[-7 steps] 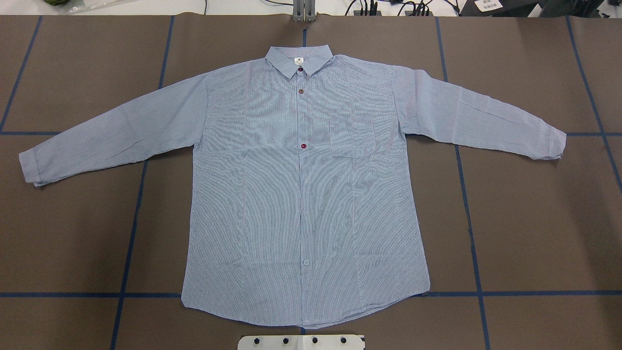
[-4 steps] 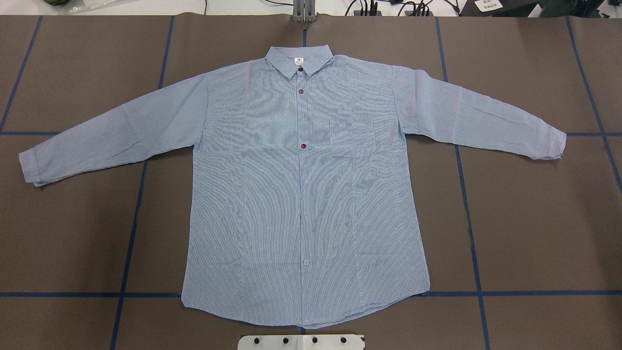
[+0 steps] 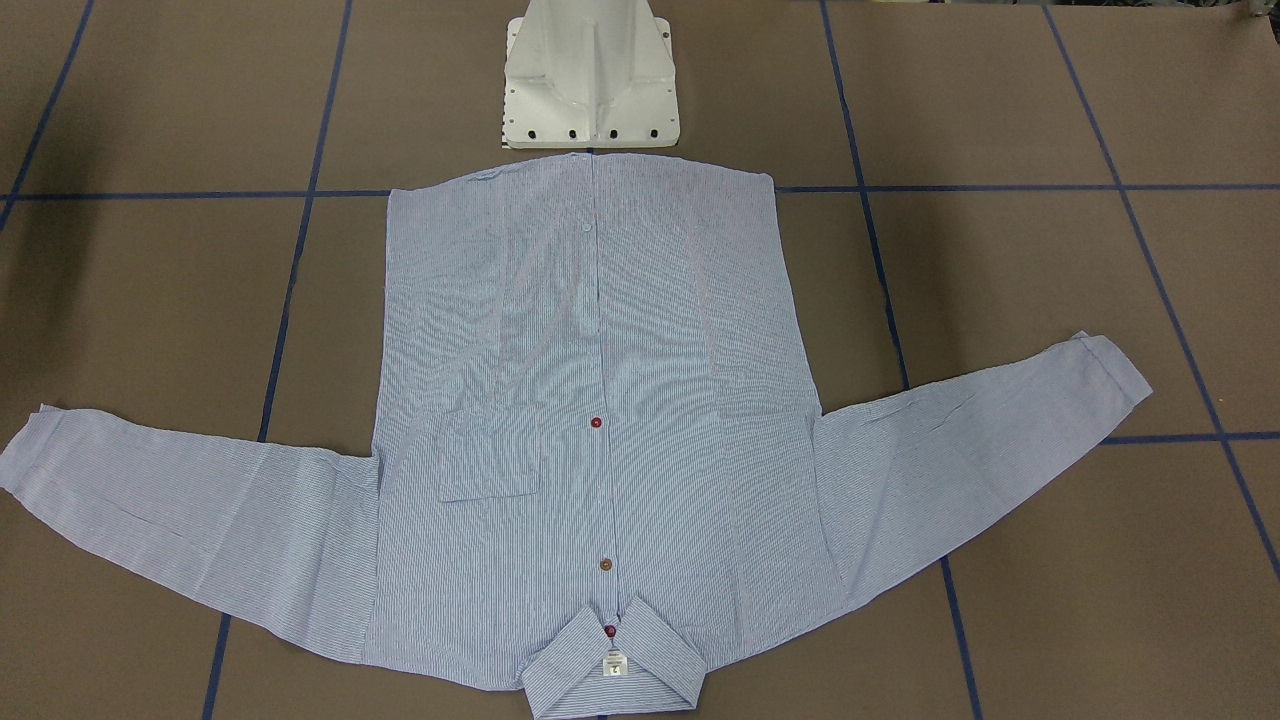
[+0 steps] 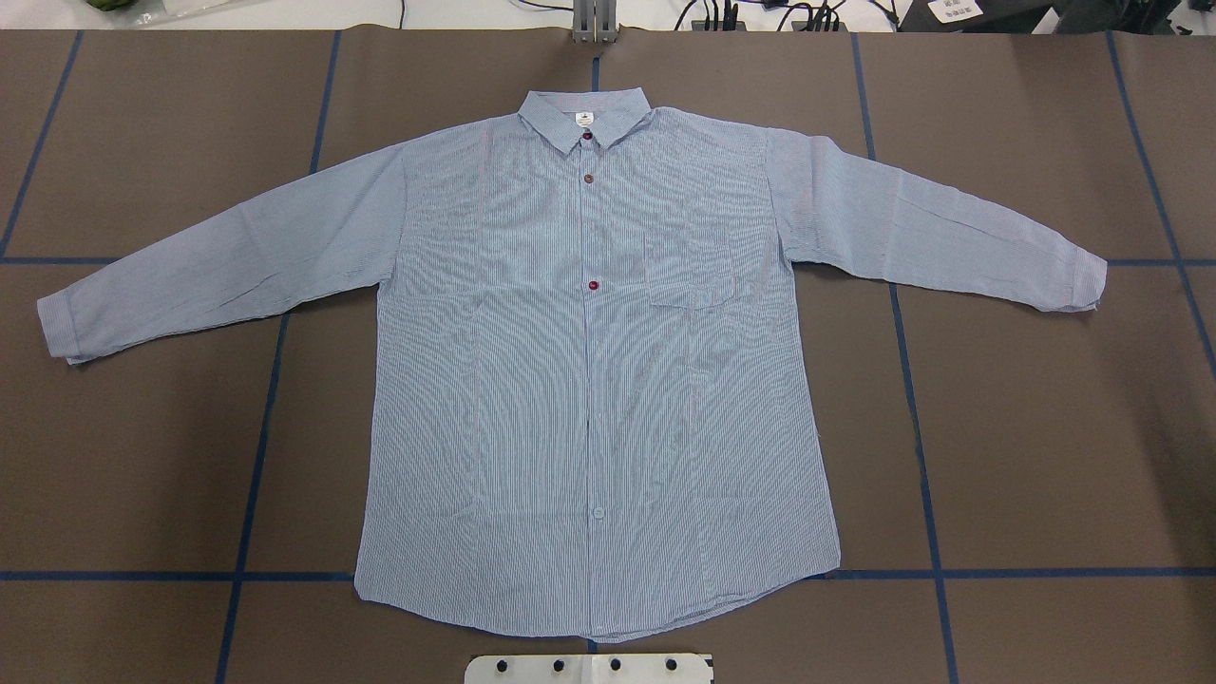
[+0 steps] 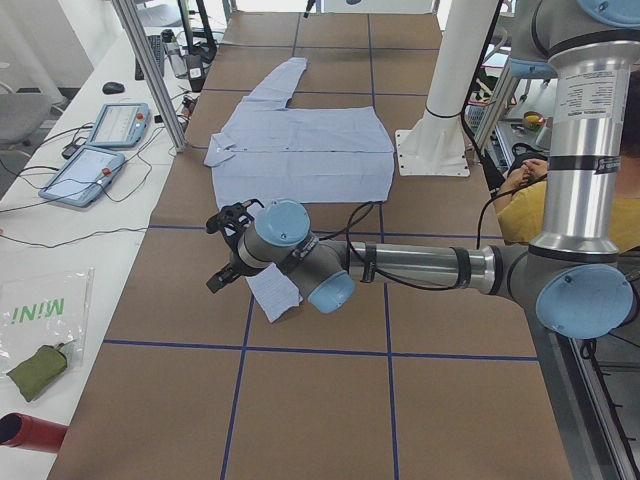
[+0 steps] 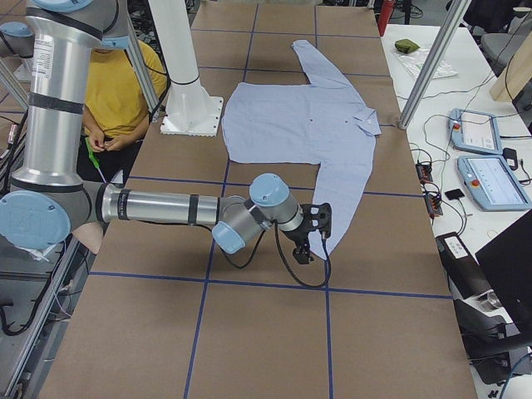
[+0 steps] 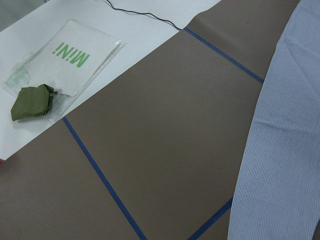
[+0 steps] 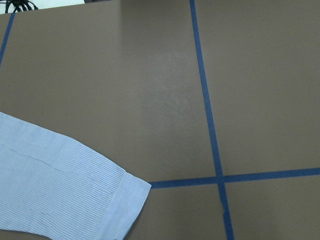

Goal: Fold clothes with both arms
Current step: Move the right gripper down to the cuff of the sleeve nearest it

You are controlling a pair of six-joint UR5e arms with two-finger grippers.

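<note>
The clothes are one light blue striped shirt [image 4: 589, 380] lying flat and face up on the brown table, collar [image 4: 584, 112] at the far side, both sleeves spread out. It also fills the front view as the shirt [image 3: 590, 400]. My left gripper [image 5: 220, 250] hovers beside the left sleeve's cuff [image 5: 272, 292]; only this side view shows it, and it is open. My right gripper [image 6: 322, 223] hangs next to the right sleeve's cuff [image 6: 337, 218], and it is open too. The wrist views show sleeve cloth [image 7: 280, 150] and a cuff [image 8: 120, 205], no fingers.
The white pedestal base [image 3: 590, 90] stands just behind the shirt's hem. Blue tape lines [image 4: 256, 427] grid the table. A person in yellow [image 6: 116, 91] sits by the robot. Two tablets [image 5: 100, 150], a green pouch [image 7: 30, 102] and a plastic bag lie beyond the table's far edge.
</note>
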